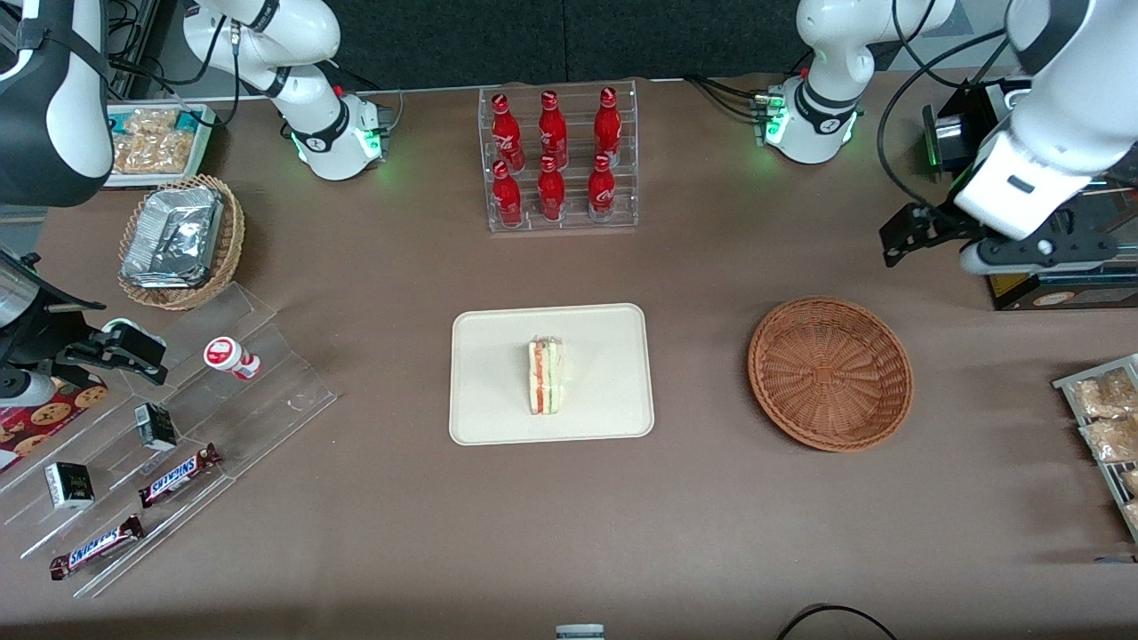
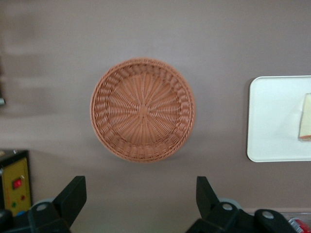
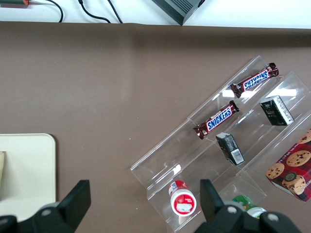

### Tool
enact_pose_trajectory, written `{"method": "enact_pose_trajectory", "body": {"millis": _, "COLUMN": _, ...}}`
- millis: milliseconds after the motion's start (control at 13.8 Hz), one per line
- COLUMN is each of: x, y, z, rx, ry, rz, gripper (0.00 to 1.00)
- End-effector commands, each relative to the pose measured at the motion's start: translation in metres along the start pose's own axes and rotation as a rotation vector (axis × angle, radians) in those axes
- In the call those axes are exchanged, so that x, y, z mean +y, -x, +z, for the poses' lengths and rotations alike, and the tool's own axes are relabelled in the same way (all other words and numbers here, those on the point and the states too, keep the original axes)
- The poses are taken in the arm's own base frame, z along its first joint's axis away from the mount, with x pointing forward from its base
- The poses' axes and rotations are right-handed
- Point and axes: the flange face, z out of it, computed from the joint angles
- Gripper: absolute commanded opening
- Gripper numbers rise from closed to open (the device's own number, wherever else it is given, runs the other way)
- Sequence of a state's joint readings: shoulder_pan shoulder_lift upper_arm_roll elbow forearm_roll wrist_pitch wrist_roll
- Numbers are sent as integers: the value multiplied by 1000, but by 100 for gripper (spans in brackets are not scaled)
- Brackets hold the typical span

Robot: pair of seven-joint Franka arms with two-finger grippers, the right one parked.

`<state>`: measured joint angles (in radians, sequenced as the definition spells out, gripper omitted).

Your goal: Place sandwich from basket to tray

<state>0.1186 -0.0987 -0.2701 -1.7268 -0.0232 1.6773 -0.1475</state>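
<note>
The sandwich (image 1: pixel 545 376), a white wedge with a red-orange stripe, lies on the cream tray (image 1: pixel 498 338) at the table's middle. Beside the tray, toward the working arm's end, sits the reddish-brown wicker basket (image 1: pixel 829 373) with nothing in it. My gripper (image 1: pixel 898 240) hangs open and empty above the table, farther from the front camera than the basket and apart from it. The left wrist view looks down past the open gripper (image 2: pixel 140 194) at the basket (image 2: pixel 142 109), the tray's edge (image 2: pixel 272 116) and a bit of the sandwich (image 2: pixel 306 118).
A clear rack of red bottles (image 1: pixel 558 160) stands farther back than the tray. A tan basket of foil packs (image 1: pixel 180 240) and a clear stepped shelf with candy bars (image 1: pixel 169 444) lie toward the parked arm's end. A dark box (image 1: pixel 1058 289) and snack packs (image 1: pixel 1107 418) sit near the working arm.
</note>
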Motion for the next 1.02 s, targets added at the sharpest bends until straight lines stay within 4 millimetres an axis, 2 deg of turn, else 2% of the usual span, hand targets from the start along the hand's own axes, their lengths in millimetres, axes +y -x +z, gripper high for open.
{"method": "enact_pose_trajectory", "body": {"millis": 0, "x": -12, "y": -6, "z": -21, "rx": 8, "ry": 8, "rz": 28, "gripper": 100}}
{"method": "enact_pose_trajectory", "body": {"millis": 145, "x": -13, "y": -10, "z": -32, "rx": 17, "ry": 11, "rz": 29, "gripper": 100}}
{"method": "enact_pose_trajectory", "body": {"millis": 508, "x": -14, "y": -12, "z": -44, "rx": 6, "ry": 16, "rz": 30, "gripper": 100}}
{"method": "enact_pose_trajectory", "body": {"millis": 726, "x": -11, "y": -18, "z": -31, "rx": -16, "ry": 19, "rz": 40, "gripper": 100}}
{"method": "enact_pose_trajectory", "body": {"millis": 944, "x": -1, "y": -20, "z": -29, "rx": -18, "ry": 19, "rz": 58, "gripper": 100}}
